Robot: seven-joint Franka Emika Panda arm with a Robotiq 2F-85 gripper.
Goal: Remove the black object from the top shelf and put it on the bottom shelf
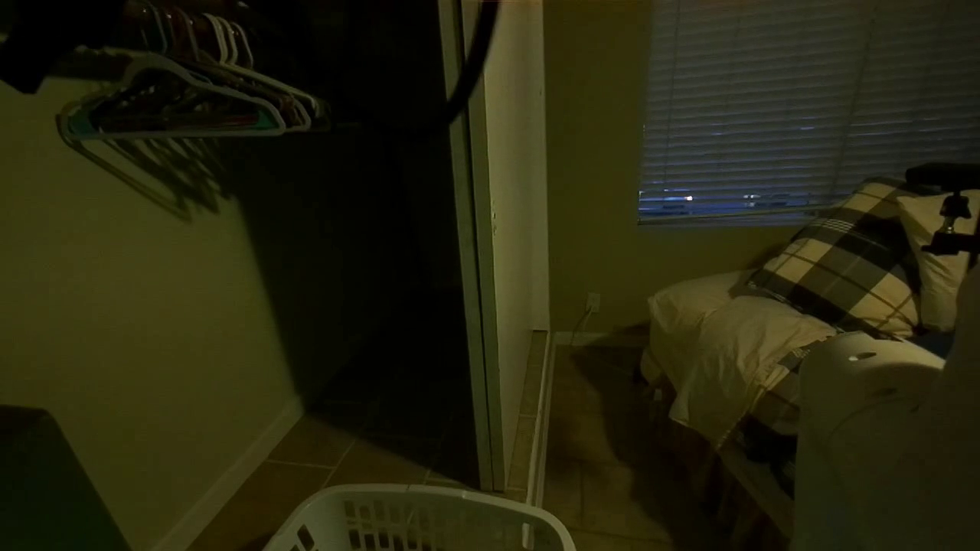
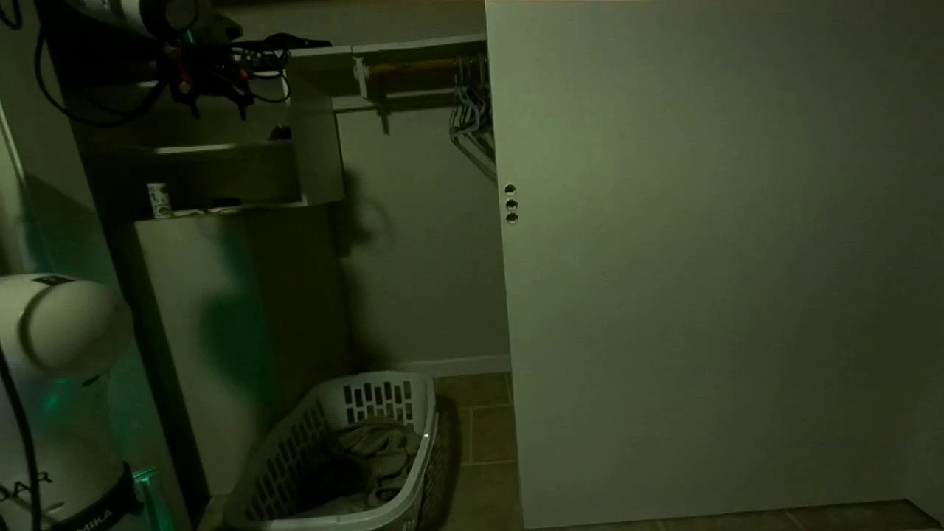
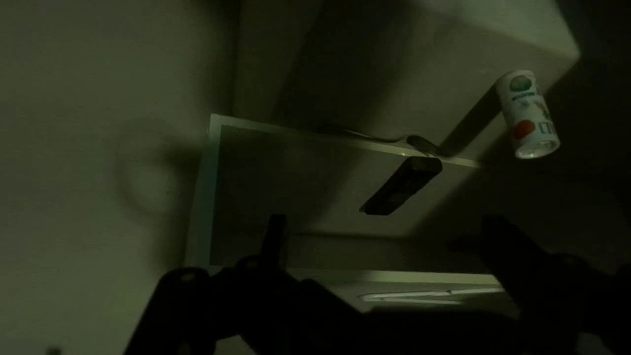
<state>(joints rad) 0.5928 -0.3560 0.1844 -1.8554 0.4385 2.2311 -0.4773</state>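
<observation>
A small black object sits at the right end of the upper cubby shelf in an exterior view; its shape is too dark to tell. A long black object, like a remote, lies on the lower shelf. In the wrist view, which seems upside down, this long black object lies past the fingertips, apart from them. My gripper is in front of the cubby, above the upper shelf's level. In the wrist view the gripper is open with nothing between its fingers.
A white printed can stands at the lower shelf's left; it also shows in the wrist view. Thin white pieces show past the upper shelf edge. A laundry basket, hangers and a sliding door are nearby.
</observation>
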